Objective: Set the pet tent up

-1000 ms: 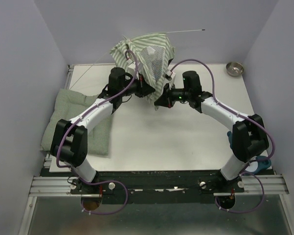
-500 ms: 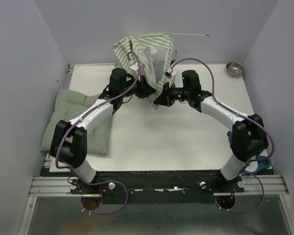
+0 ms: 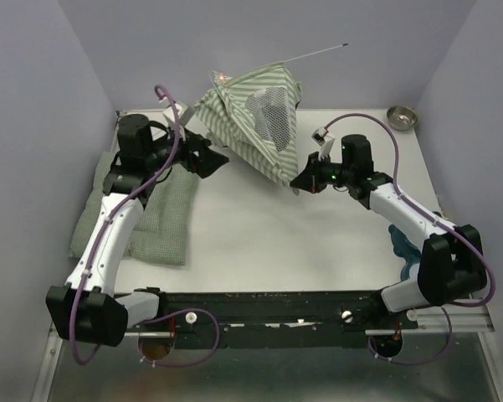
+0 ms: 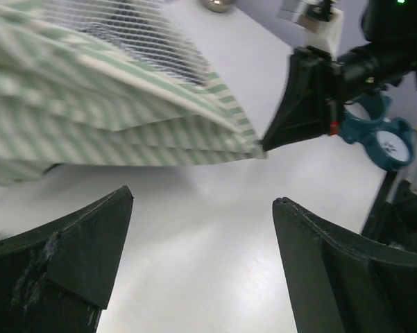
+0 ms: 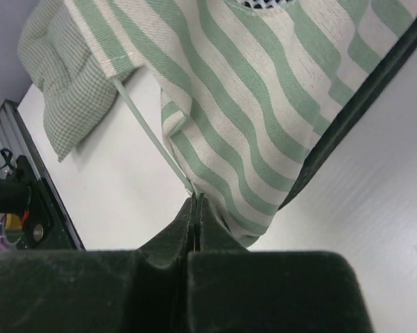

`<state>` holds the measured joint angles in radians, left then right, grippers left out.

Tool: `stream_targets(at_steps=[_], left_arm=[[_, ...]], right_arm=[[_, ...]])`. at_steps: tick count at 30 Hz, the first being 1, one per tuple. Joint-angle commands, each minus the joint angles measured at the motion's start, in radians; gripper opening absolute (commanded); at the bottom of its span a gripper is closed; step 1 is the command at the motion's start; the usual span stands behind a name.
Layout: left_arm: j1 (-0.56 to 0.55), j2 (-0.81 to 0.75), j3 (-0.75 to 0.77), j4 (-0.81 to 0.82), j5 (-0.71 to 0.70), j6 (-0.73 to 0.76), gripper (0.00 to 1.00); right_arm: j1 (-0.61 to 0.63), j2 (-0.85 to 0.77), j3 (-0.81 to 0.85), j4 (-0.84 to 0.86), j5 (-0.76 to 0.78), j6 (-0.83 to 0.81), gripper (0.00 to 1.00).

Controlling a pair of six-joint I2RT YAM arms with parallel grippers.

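Right gripper (image 5: 196, 201): jaws pressed together, pinching the lower corner of the pet tent (image 5: 229, 104) and a thin pole (image 5: 149, 130) at their tips. Left gripper (image 4: 201, 198): jaws wide apart, holding nothing; the tent hangs just ahead and above, touching neither finger. A checked cushion (image 3: 167, 226) lies beneath the left arm.
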<state>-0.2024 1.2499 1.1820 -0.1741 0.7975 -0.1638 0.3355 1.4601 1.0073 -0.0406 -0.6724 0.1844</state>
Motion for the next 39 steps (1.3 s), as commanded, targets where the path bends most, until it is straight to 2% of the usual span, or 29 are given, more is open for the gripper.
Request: stream_targets(at_steps=[1, 2, 3, 4, 5, 6, 8, 10, 15, 18, 20, 23, 25, 29, 32, 33, 35, 39], left_arm=[[0.174, -0.035, -0.007, -0.237, -0.021, 0.159, 0.99], [0.228, -0.027, -0.002, -0.248, -0.043, 0.203, 0.99], [0.276, -0.017, 0.004, -0.254, -0.047, 0.217, 0.99], [0.314, 0.000, 0.022, -0.271, -0.040, 0.240, 0.99], [0.351, 0.015, 0.039, -0.280, -0.035, 0.250, 0.99], [0.379, 0.032, 0.056, -0.283, -0.040, 0.250, 0.99], [0.408, 0.062, 0.094, -0.303, -0.082, 0.228, 0.99], [0.409, 0.082, 0.131, -0.324, -0.170, 0.213, 0.99], [0.413, 0.068, 0.125, -0.303, -0.221, 0.181, 0.99], [0.413, 0.039, 0.101, -0.314, -0.192, 0.141, 0.99], [0.406, 0.002, 0.056, -0.301, -0.169, 0.138, 0.99], [0.364, -0.049, 0.008, -0.307, -0.214, 0.187, 0.99], [0.341, -0.078, -0.008, -0.321, -0.241, 0.210, 0.99], [0.333, -0.121, -0.035, -0.331, -0.239, 0.202, 0.99], [0.331, -0.138, -0.048, -0.340, -0.245, 0.190, 0.99], [0.330, -0.142, -0.053, -0.346, -0.244, 0.188, 0.99], [0.330, -0.153, -0.056, -0.350, -0.236, 0.179, 0.99], [0.324, -0.179, -0.071, -0.352, -0.218, 0.171, 0.99]], right_arm=[[-0.039, -0.052, -0.033, -0.168, 0.039, -0.113, 0.14], [-0.039, -0.056, -0.023, -0.215, 0.052, -0.150, 0.40], [-0.039, -0.060, 0.002, -0.255, 0.062, -0.173, 0.55], [-0.039, -0.070, 0.023, -0.287, 0.071, -0.234, 0.77], [-0.041, -0.082, 0.051, -0.298, 0.092, -0.249, 0.86], [-0.039, -0.092, 0.075, -0.297, 0.112, -0.259, 0.90], [-0.039, -0.095, 0.146, -0.277, 0.126, -0.260, 0.89], [-0.024, -0.064, 0.242, -0.274, 0.137, -0.234, 0.89], [0.059, 0.045, 0.457, -0.256, 0.272, -0.255, 0.89], [0.057, 0.138, 0.649, -0.295, 0.304, -0.379, 0.89], [0.047, 0.224, 0.788, -0.347, 0.318, -0.526, 0.93], [0.017, 0.350, 0.962, -0.410, 0.313, -0.679, 0.98], [0.001, 0.461, 1.074, -0.465, 0.315, -0.779, 0.98], [-0.055, 0.595, 1.218, -0.591, 0.193, -0.864, 0.98], [-0.085, 0.657, 1.243, -0.660, 0.133, -0.904, 0.98], [-0.093, 0.669, 1.239, -0.670, 0.132, -0.910, 0.95], [-0.113, 0.668, 1.205, -0.694, 0.114, -0.921, 0.80], [-0.165, 0.557, 1.040, -0.700, 0.027, -0.864, 0.25]])
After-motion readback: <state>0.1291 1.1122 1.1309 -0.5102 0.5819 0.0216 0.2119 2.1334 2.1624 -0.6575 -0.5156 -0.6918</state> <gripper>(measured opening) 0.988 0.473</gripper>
